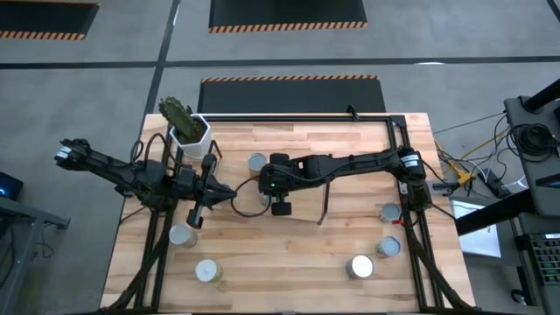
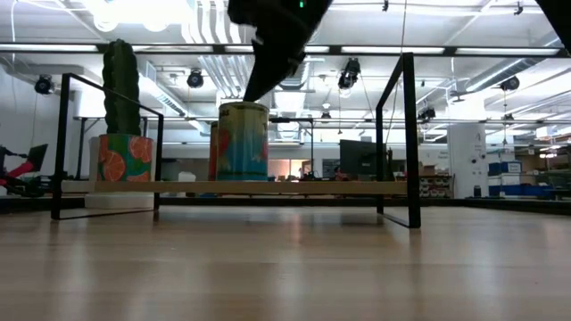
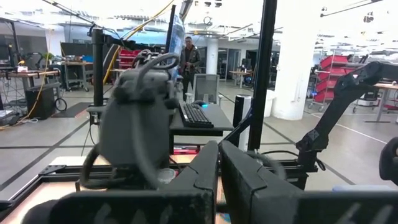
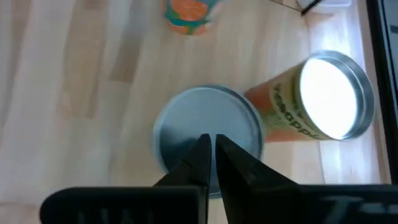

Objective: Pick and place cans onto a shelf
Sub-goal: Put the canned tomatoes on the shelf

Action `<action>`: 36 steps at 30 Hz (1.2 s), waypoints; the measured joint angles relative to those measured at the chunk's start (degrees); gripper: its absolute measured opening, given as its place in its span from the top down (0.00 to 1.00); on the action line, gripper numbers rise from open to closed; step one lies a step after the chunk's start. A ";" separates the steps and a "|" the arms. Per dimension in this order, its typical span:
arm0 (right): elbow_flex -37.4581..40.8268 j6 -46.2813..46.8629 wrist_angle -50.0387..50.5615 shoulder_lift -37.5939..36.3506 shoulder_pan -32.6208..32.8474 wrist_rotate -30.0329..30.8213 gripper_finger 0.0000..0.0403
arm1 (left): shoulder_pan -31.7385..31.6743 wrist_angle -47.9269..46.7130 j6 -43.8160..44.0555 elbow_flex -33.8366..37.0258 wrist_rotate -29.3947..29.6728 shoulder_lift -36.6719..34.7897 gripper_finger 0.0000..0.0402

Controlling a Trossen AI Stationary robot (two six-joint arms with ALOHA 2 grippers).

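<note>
Right claw [image 4: 210,144] pinched shut, empty, above short silver-topped metal can [image 4: 186,127] on light-wood shelf [image 2: 259,187]; best lifted straight clear. Left claw [image 3: 217,177] shut, idle.

the light-wood surface [image 1: 289,262] carries a shelf [image 2: 268,187], a low pale board with a black wire frame at each end. three cans [image 2: 243,141] stand on the board, and a potted cactus [image 2: 123,134] stands beside the shelf. five more cans [image 1: 361,267] stand loose on the surface: two near the left side, three at the right.
</note>
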State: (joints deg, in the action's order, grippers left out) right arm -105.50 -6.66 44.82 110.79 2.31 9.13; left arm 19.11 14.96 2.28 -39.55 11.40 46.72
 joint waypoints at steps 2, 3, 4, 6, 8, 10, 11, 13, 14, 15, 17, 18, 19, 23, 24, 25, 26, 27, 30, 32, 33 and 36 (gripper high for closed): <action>1.00 0.05 -0.37 0.01 -0.51 0.06 0.97 | 0.00 0.00 0.00 0.00 0.00 0.00 1.00; 1.46 0.06 -0.78 0.01 -0.62 0.09 0.97 | 0.00 0.00 0.00 0.00 0.00 0.00 1.00; 1.90 0.07 -1.35 0.01 -0.66 0.07 0.97 | 0.00 0.00 0.00 0.00 0.00 0.00 1.00; 3.12 0.03 -2.89 -0.10 -0.64 0.16 0.97 | 0.00 0.00 0.00 0.00 0.00 0.00 1.00; 3.90 0.03 -4.76 -0.10 -0.58 0.14 0.97 | 0.00 0.00 -0.01 0.00 0.00 0.00 1.00; 4.56 0.03 -5.99 -0.16 -0.57 0.07 0.97 | 0.00 0.00 -0.04 0.00 0.00 0.00 1.00; 4.88 -0.08 -7.14 -0.16 -0.57 0.08 0.97 | 0.00 0.00 -0.04 0.00 0.00 0.00 1.00; 5.07 -0.47 -9.18 -0.03 -0.57 0.02 0.97 | 0.00 0.00 -0.04 0.00 0.00 0.00 1.00; 5.08 -0.73 -9.91 0.01 -0.57 -0.02 0.97 | 0.00 0.02 -0.04 0.00 0.00 0.00 1.00; 5.16 -1.09 -10.72 0.03 -0.59 -0.12 0.97 | 0.00 0.02 -0.04 0.00 0.00 0.00 1.00; 5.13 -2.01 -11.92 0.11 -0.59 -0.13 0.97 | 0.00 0.01 -0.04 0.00 0.00 0.00 1.00; 4.87 -2.31 -11.84 0.12 -0.59 -0.13 0.97 | 0.00 0.02 -0.04 0.00 0.00 0.00 1.00; 4.50 -2.48 -11.72 0.12 -0.59 -0.14 0.97 | 0.00 0.01 -0.04 0.00 -0.01 0.00 1.00; 2.96 -3.44 -10.97 -0.96 -0.39 -0.13 0.97 | 0.00 0.02 -0.02 0.00 0.00 0.00 1.00; 2.67 -3.49 -10.29 -1.49 -0.28 -0.11 0.97 | -0.02 0.02 -0.02 0.00 0.00 0.00 1.00; 2.60 -3.50 -9.75 -1.99 -0.12 -0.11 0.97 | -0.02 0.02 -0.02 0.00 0.00 0.00 1.00; 2.57 -3.47 -9.00 -2.54 0.03 -0.15 0.97 | -0.02 0.02 -0.03 0.00 0.00 0.00 1.00; 2.57 -3.43 -7.93 -2.94 0.18 -0.20 0.97 | -0.02 0.02 -0.04 0.00 0.00 0.00 1.00; 2.60 -3.10 -3.91 -3.74 0.49 -2.80 0.97 | -0.02 -0.02 -0.02 0.00 -0.02 0.00 1.00; 2.76 -2.19 -2.09 -3.81 0.75 -4.97 0.97 | 0.00 -0.04 -0.03 0.00 -0.02 0.00 1.00; 3.11 -1.84 -1.50 -3.81 0.85 -5.10 0.97 | -0.01 -0.04 -0.03 0.00 -0.02 0.00 1.00; 5.52 -0.92 -1.96 -3.81 1.02 -5.33 0.97 | -0.02 -0.07 -0.03 0.00 -0.02 0.00 1.00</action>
State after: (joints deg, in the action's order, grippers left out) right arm -99.98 -7.58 42.86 106.98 3.33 3.79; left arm 19.09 14.90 2.25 -39.55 11.38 46.72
